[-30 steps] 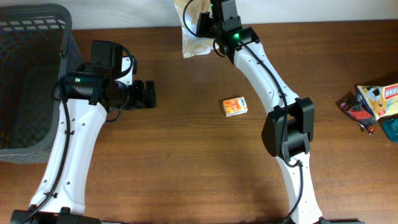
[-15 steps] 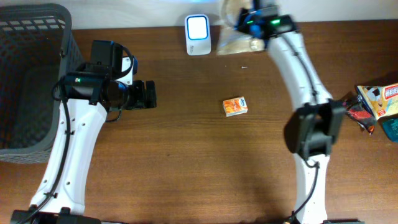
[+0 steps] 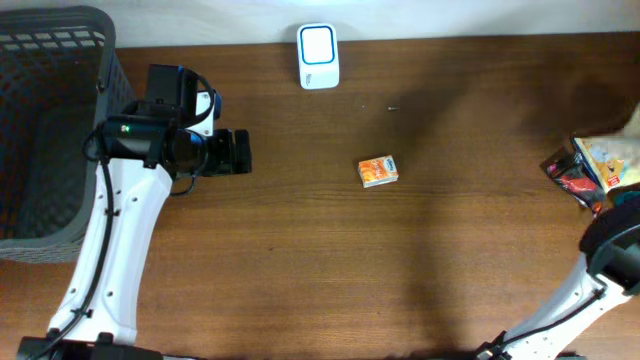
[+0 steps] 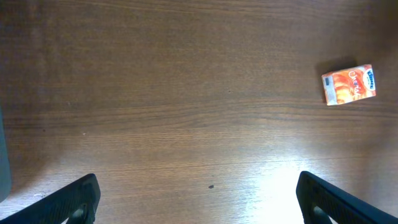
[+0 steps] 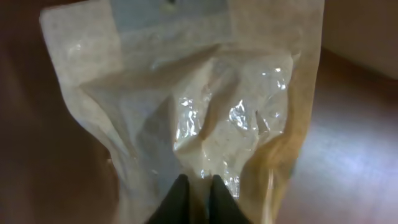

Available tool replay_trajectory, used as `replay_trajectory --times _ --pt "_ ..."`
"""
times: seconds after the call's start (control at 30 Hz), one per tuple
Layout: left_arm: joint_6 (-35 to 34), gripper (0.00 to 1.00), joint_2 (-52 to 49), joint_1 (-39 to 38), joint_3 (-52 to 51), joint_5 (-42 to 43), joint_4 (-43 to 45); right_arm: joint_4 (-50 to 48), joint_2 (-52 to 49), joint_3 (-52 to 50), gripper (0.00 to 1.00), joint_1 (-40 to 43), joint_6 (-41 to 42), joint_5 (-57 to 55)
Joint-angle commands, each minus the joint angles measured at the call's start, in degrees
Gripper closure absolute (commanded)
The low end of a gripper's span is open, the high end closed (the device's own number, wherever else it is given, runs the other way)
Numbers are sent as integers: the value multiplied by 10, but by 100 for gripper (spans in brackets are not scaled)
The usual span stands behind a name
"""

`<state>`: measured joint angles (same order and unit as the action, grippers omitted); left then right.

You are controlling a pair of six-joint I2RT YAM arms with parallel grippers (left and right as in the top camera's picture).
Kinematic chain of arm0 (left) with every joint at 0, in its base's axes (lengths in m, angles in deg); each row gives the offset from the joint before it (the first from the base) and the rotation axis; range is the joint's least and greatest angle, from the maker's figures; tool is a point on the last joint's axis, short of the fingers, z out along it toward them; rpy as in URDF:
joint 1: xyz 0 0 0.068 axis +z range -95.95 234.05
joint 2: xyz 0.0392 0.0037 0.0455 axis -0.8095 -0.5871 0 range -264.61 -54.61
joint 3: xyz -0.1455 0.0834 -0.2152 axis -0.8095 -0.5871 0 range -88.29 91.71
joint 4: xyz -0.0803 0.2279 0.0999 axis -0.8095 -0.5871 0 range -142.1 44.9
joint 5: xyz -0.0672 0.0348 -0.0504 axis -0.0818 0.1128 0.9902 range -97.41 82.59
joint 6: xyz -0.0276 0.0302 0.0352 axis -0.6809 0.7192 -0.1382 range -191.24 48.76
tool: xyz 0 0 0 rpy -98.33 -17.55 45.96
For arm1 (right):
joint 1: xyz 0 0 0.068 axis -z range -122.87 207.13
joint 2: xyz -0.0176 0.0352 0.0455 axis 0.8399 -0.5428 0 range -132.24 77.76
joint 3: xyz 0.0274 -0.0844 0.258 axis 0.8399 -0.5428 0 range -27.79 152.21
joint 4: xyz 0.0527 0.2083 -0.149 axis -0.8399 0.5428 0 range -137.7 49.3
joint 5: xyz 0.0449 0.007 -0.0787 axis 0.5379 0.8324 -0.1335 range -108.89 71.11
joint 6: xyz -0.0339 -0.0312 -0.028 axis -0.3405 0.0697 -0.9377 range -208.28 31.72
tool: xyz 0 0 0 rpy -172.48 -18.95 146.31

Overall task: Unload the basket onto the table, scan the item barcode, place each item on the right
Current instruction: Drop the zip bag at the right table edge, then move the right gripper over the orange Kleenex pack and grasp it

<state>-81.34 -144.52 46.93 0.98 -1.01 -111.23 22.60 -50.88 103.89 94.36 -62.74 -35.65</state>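
Still pinching the beige crinkly plastic pouch [image 5: 186,106], the right hand [image 5: 197,185] is leaving the white rectangular scanner [image 3: 318,56], so scanning seems done

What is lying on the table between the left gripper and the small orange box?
Nothing. Only bare wooden table separates the left gripper from the orange box, as the overhead view shows.

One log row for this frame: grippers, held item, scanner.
left gripper: open, above table | right gripper: shut on tan pouch | scanner: far table edge, nothing over it | orange box: mid-table, untouched
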Motion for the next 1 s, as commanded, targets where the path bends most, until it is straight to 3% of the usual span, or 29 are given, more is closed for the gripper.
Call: replay_trajectory --times 0.0,0.03,0.07,0.17,0.3,0.4,0.57,0.7,0.77,0.97 --pt "7 1 0 -1 -2 -4 1 -3 5 -23 41 26 2 -17" --pt "7 1 0 -1 -2 -4 1 -5 5 -26 11 29 2 -17" --pt "7 1 0 -1 -2 -4 1 -5 5 -26 3 30 -8 -14" --pt "7 1 0 -1 -2 -4 1 -3 10 -23 1 22 -75 76" --pt "7 1 0 -1 -2 -4 1 16 54 -22 2 -12 -76 203" --pt "7 1 0 -1 -2 -4 1 73 93 -22 1 -69 -158 321" --pt "7 1 0 -1 -2 -4 1 168 95 -49 1 -202 -167 322" --pt "7 1 0 -1 -2 -4 1 129 92 -151 1 -334 -167 322" --pt "7 1 0 -1 -2 -4 1 85 92 -224 1 -393 -115 322" --pt "7 1 0 -1 -2 -4 1 -52 93 -362 1 -454 250 322"
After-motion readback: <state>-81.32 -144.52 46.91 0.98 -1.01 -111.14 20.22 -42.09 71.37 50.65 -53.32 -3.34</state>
